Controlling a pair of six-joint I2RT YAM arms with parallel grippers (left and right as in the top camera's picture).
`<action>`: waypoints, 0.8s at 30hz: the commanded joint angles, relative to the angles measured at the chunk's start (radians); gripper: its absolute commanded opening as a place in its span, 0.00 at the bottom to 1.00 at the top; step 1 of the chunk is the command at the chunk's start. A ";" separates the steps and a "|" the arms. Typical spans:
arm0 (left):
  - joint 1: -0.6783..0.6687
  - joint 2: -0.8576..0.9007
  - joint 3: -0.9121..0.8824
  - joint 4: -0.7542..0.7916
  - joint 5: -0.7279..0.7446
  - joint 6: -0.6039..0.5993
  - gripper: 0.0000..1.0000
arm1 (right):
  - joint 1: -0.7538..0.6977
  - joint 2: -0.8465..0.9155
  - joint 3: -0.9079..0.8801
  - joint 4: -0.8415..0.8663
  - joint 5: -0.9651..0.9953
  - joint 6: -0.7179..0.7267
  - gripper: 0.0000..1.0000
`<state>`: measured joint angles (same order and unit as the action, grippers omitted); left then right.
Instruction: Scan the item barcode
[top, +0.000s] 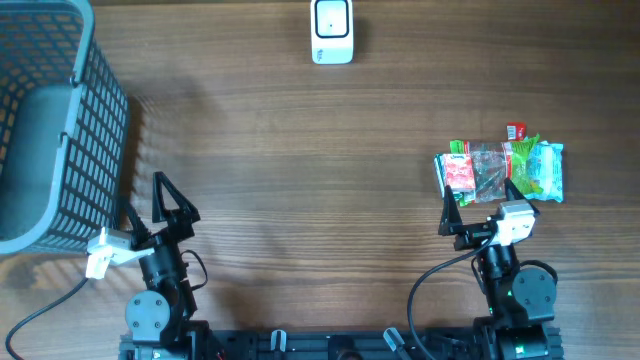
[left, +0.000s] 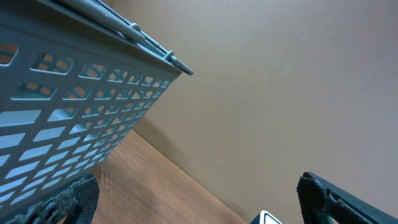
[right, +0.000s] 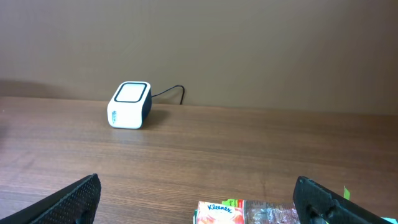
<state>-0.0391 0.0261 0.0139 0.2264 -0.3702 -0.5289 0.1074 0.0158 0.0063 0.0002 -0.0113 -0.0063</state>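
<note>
While its fingers stand spread and empty, the right gripper has the tissue packet just ahead: likely light, soft, slippery-wrapped, best pinched across its narrow width. The left gripper, likewise spread, holds nothing.

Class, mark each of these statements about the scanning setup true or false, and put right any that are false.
1. The tissue packet lies on the table just ahead of the right gripper. True.
2. The left gripper holds the packet. False: it is open and holds nothing, beside the basket.
3. The scanner sits inside the basket. False: it stands on the table at the far edge, apart from the basket.
4. The right gripper is open. True.
</note>
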 joint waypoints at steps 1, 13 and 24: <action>0.004 -0.008 -0.008 -0.008 -0.013 -0.006 1.00 | -0.005 -0.002 -0.001 0.005 -0.015 -0.016 1.00; 0.004 0.006 -0.008 -0.270 -0.005 0.001 1.00 | -0.005 -0.002 -0.001 0.005 -0.015 -0.017 1.00; 0.004 0.008 -0.008 -0.279 0.148 0.006 1.00 | -0.005 -0.002 -0.001 0.005 -0.015 -0.017 1.00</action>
<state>-0.0383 0.0319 0.0090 -0.0463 -0.2626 -0.5327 0.1074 0.0158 0.0063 0.0002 -0.0113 -0.0063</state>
